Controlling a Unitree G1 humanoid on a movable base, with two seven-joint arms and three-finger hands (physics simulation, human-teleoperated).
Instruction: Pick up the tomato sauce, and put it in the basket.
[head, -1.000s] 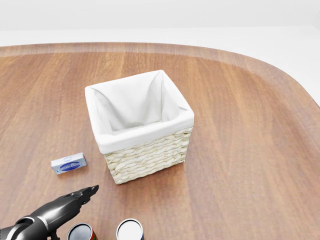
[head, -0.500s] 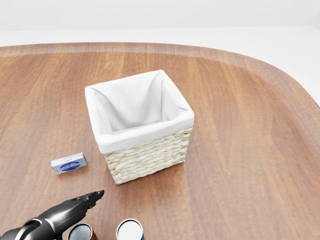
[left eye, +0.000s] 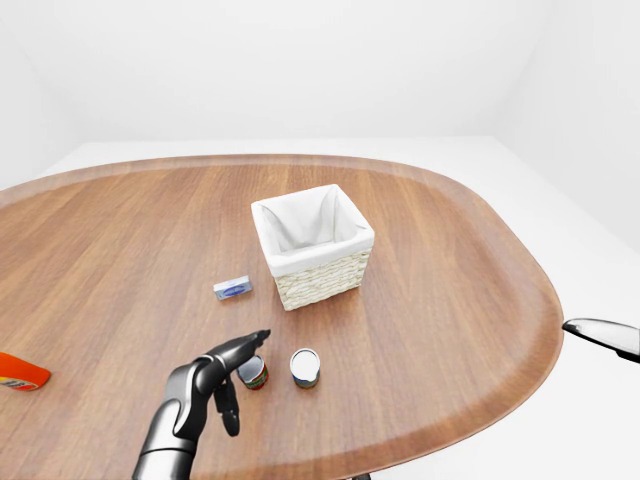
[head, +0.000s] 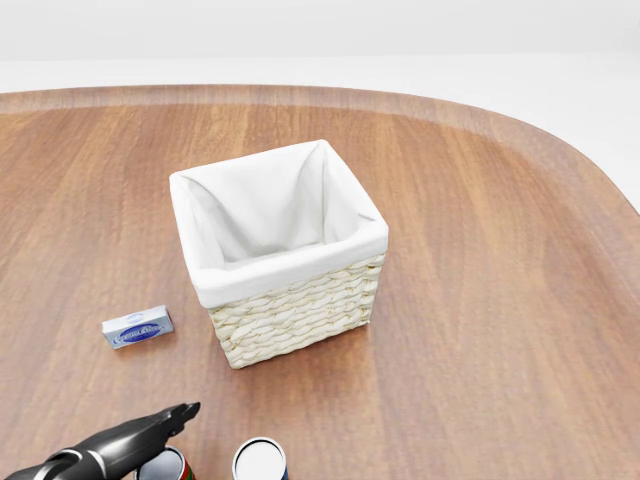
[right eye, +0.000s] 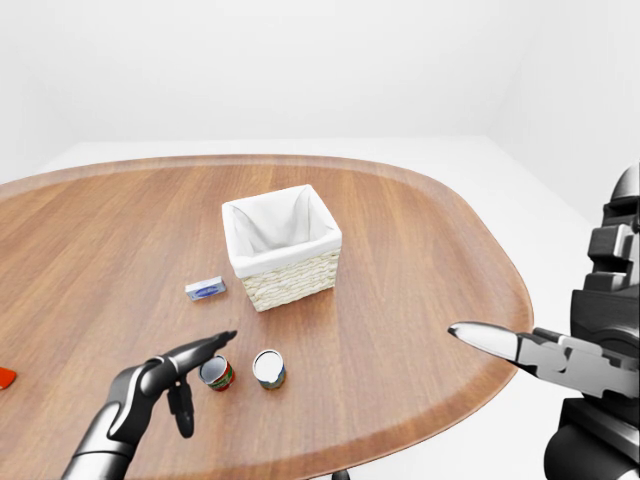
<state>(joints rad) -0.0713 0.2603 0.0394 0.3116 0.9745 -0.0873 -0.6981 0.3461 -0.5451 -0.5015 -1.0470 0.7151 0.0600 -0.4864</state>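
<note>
The tomato sauce, a small can with a red label (left eye: 254, 374), stands upright on the wooden table (left eye: 450, 290), below the basket in the left-eye view. My left hand (left eye: 243, 380) is open just left of it, with its long fingers (left eye: 243, 347) stretched over the can's top and the thumb hanging down on its left. The fingers do not close round the can. The wicker basket (left eye: 325, 281) with a white cloth lining stands near the table's middle, with nothing in it. My right hand (right eye: 485, 340) hovers open off the table's right edge, holding nothing.
A second can (left eye: 305, 367) with a white top and blue label stands right of the red one. A small blue-and-white box (left eye: 232, 289) lies left of the basket. An orange-red object (left eye: 18, 373) lies at the left edge of the left-eye view.
In the head view my left hand has sunk lower and drawn back towards the bottom edge, closer over the red can. Basket, box and cans have not moved.
</note>
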